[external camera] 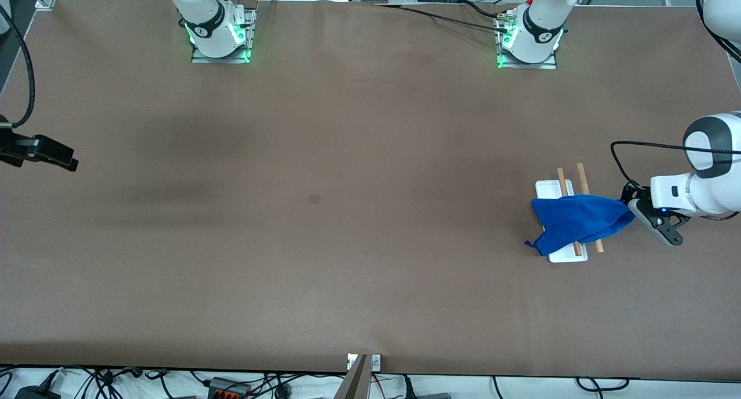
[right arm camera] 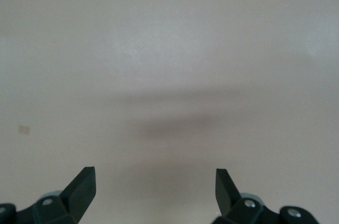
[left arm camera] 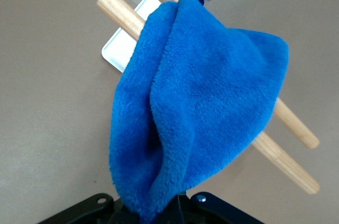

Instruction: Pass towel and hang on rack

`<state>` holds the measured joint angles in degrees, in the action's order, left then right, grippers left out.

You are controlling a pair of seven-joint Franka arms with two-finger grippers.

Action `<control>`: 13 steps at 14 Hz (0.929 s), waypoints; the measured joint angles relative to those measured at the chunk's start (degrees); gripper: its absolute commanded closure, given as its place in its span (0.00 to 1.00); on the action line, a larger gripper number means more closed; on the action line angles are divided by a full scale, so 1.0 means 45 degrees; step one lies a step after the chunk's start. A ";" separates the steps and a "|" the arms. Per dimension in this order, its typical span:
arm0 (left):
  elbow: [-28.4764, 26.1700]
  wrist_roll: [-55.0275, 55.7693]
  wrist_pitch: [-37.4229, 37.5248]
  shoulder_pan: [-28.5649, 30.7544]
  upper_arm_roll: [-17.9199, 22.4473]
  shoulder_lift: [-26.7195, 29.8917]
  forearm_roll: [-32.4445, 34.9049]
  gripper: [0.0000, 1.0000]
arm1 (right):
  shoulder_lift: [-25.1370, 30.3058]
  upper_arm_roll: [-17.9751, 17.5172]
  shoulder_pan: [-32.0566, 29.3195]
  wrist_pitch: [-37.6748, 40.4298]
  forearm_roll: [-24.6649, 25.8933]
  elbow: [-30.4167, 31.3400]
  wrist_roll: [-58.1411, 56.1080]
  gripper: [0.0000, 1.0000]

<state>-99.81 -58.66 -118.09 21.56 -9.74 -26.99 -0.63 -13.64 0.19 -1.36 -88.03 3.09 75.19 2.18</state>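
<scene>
One brown table (external camera: 324, 260) bears rack (external camera: 554, 187); towel (external camera: 579, 220) draped.

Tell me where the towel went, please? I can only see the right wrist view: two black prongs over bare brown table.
Observer: The towel lies draped across both wooden rods of the rack, toward the left arm's end of the table.
Operator: Is anything holding it?
Observer: Yes, the left claw is shut on one bunched end of it.
Operator: And whose prongs are mine?
Observer: The right claw, open, waiting over the table's edge at the right arm's end.
</scene>
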 measured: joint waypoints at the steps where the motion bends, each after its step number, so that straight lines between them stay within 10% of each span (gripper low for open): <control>1: 0.0002 -0.0057 -0.0132 0.0011 -0.0002 -0.0084 0.0000 0.99 | 0.0290 0.0015 -0.0007 -0.0125 0.0000 0.0485 0.0004 0.00; 8: 0.0008 -0.0397 -0.0705 0.0125 -0.0027 -0.0566 0.0000 0.93 | 0.2468 0.0077 -0.0109 -0.1814 0.0002 0.4022 -0.0205 0.00; 13: 0.0020 -0.0416 -0.0736 0.0143 -0.0050 -0.0689 -0.0012 0.35 | 0.2593 0.0015 -0.0102 -0.1938 0.0002 0.4106 -0.0728 0.00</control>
<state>-99.72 -60.53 -121.40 22.20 -9.97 -30.09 -0.68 -1.97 0.26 -1.82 -96.75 3.10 93.67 -1.09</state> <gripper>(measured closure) 0.793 0.000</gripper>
